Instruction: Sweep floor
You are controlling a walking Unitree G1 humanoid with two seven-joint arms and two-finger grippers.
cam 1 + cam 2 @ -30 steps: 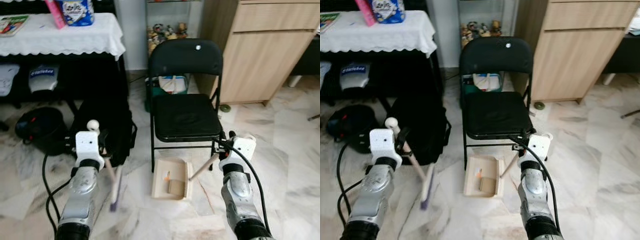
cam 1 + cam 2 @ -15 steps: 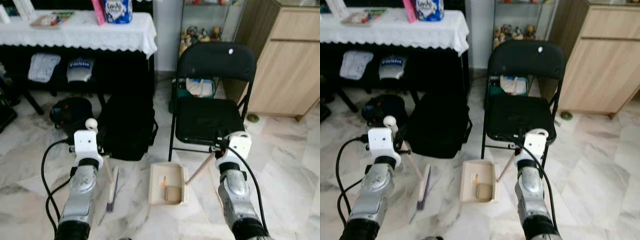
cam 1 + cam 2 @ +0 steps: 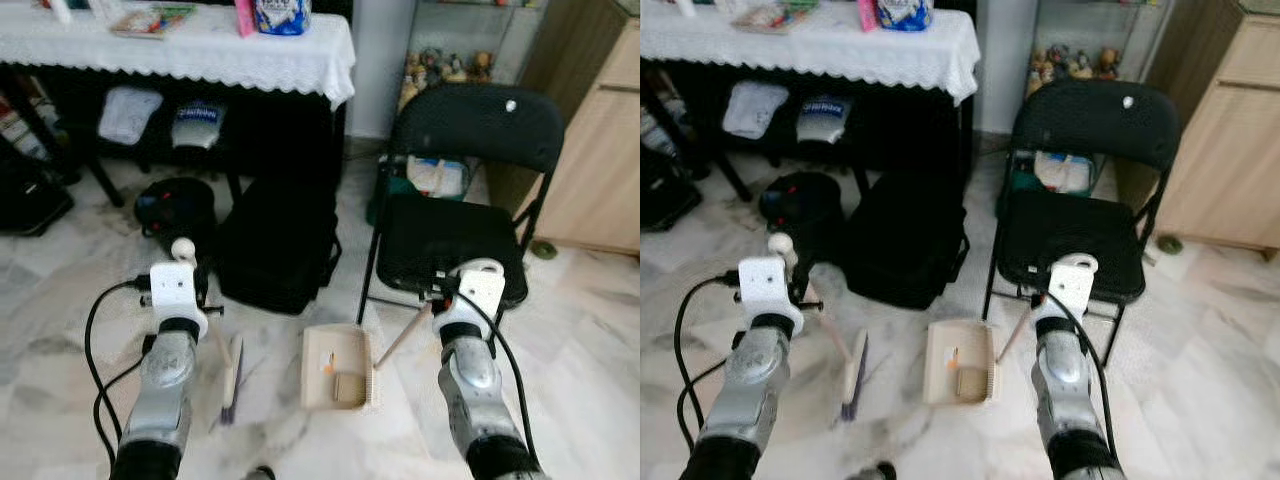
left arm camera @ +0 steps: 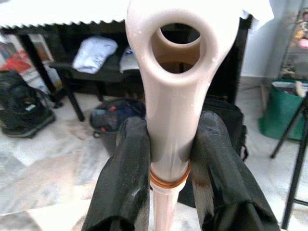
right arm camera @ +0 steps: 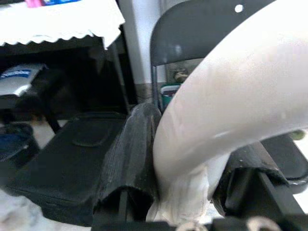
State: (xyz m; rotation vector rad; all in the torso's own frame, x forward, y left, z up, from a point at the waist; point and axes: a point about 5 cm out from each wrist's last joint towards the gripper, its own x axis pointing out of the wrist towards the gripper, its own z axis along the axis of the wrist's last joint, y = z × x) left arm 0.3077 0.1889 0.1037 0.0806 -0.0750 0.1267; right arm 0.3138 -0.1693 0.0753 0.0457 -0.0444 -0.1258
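My left gripper point(image 4: 166, 159) is shut on the beige handle of a small hand broom point(image 3: 231, 370), whose brush head rests on the marble floor to my left. The handle's ring end point(image 4: 175, 43) sticks up past the black fingers point(image 4: 127, 168). My right gripper point(image 5: 185, 183) is shut on the pale handle point(image 3: 403, 335) of a beige dustpan point(image 3: 338, 368), which lies flat on the floor between my arms. A small orange scrap point(image 3: 330, 358) and a brownish piece point(image 3: 348, 386) lie inside the pan. The broom head sits about a hand's width left of the pan.
A black folding chair point(image 3: 455, 235) stands just beyond the dustpan. A black bag point(image 3: 275, 240) and a dark round object point(image 3: 172, 208) stand in front of a table with a white lace cloth point(image 3: 200, 45). A wooden cabinet point(image 3: 600, 150) stands at the right.
The whole view has swung left, so the chair and cabinet sit farther right in frame. Both grippers keep their hold on the broom and dustpan, which stay in the same places relative to my arms.
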